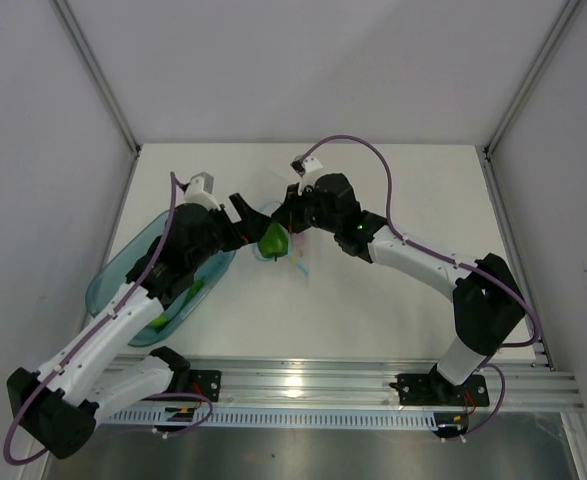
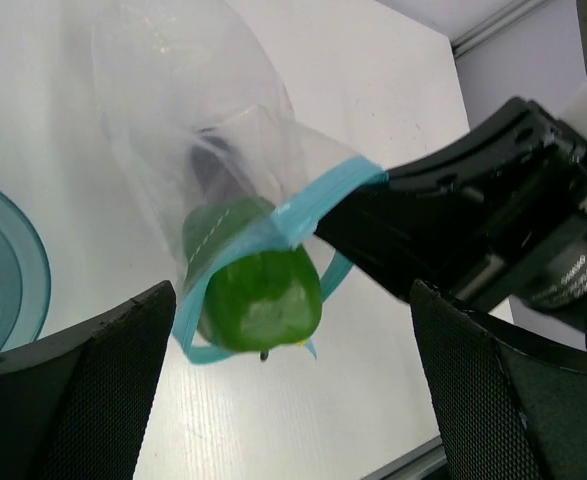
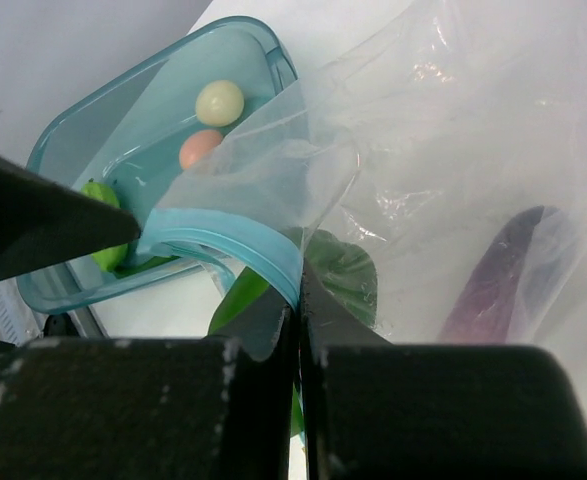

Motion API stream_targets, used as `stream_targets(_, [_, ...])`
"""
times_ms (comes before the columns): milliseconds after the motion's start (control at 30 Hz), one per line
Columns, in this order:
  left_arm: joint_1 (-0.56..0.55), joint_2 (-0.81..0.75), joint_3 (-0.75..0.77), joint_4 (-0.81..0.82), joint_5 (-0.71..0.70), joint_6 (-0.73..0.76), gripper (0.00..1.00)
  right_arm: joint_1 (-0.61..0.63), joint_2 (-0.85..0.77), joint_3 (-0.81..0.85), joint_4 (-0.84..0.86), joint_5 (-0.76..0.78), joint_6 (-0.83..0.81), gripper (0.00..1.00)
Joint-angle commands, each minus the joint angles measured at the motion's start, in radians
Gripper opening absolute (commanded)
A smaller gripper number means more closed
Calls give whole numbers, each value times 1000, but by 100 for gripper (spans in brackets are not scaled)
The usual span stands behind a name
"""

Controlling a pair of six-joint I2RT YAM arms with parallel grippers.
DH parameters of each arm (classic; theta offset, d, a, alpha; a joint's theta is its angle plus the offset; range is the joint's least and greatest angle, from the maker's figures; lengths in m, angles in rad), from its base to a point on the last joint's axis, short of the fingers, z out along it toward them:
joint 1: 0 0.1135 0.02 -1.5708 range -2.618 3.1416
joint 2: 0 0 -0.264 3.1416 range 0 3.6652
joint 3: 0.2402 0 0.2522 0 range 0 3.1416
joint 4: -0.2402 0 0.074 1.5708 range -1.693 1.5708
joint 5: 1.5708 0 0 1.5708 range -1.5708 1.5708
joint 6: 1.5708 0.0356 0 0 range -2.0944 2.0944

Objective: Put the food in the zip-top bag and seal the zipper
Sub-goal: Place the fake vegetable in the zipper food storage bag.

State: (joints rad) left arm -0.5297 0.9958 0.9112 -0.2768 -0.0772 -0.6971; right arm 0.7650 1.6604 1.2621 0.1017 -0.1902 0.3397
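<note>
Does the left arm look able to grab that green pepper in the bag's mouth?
Probably yes: the left gripper is open facing the pepper, nothing between, and the right gripper pinches the blue zipper strip off to one side.

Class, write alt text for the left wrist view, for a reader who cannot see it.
A green toy pepper sits in the open mouth of a clear zip-top bag, ringed by its teal zipper. The right hand pinches the zipper edge from the right; the left hand is open below.
</note>
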Motion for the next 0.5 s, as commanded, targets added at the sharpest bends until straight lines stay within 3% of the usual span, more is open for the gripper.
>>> stream_targets(0, [-13, -74, -69, 19, -19, 19, 100, 2, -30, 14, 3, 20, 8, 0])
stream_targets(167, [-15, -108, -165, -2, -22, 2, 98, 0, -22, 25, -5, 14, 25, 0])
stream_targets(467, [-15, -48, -221, 60, 10, -33, 73, 0, -40, 13, 0, 26, 21, 0])
